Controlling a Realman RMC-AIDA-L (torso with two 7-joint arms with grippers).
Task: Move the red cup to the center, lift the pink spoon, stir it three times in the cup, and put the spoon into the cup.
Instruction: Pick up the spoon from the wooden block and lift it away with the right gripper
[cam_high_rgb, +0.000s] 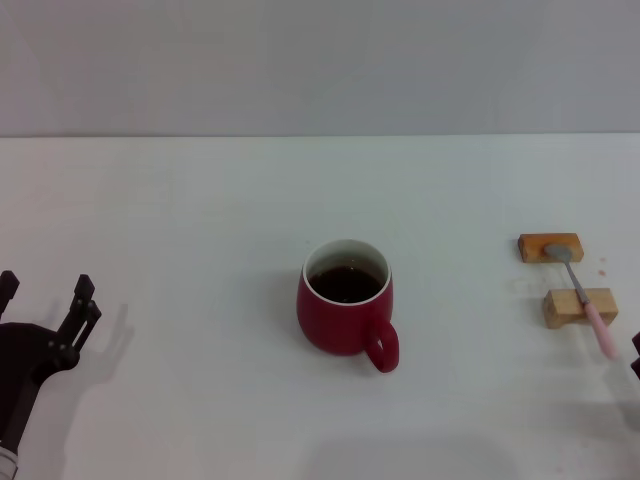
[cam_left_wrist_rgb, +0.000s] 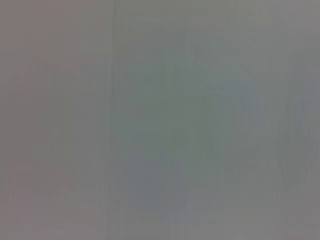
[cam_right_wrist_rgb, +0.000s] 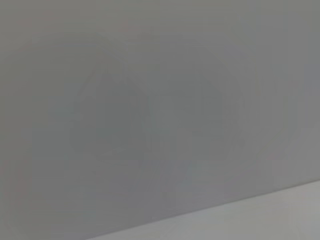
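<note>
The red cup stands upright near the middle of the white table, with dark liquid inside and its handle turned toward the front right. The pink spoon lies at the right across two small wooden blocks, its grey bowl on the far block and its pink handle reaching past the near one. My left gripper hovers open and holds nothing at the front left, far from the cup. Only a dark sliver of my right gripper shows at the right edge, just beyond the spoon's handle. Both wrist views show a plain grey surface, the right one also a paler strip at the bottom right.
The far wooden block and the near wooden block carry the spoon at the right. A grey wall rises behind the table's back edge.
</note>
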